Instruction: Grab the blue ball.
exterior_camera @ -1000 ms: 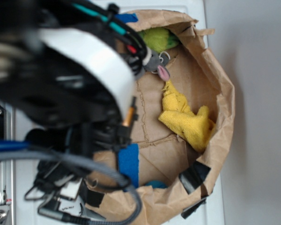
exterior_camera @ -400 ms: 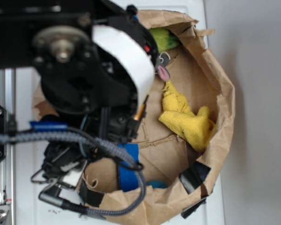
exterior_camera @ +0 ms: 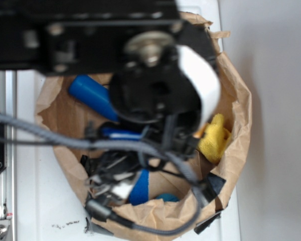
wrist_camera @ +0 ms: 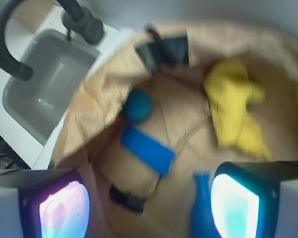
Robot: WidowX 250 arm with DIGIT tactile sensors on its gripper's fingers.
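Exterior view: the robot's blurred black arm (exterior_camera: 150,75) hides most of a brown paper nest (exterior_camera: 241,110). The blue ball (exterior_camera: 166,197) peeks out at six o'clock against the nest wall, just right of a blue strip (exterior_camera: 139,187).

Wrist view: the gripper (wrist_camera: 149,196) stands wide with nothing between its pads. The ball lies ahead at eleven o'clock, untouched. Reaching, lowering and closing all seem left to do.

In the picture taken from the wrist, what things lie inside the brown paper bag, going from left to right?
Small round teal ball → flat blue rectangular strip → dark blue bottle-shaped pin, partly behind a claw finger → crumpled yellow cloth.
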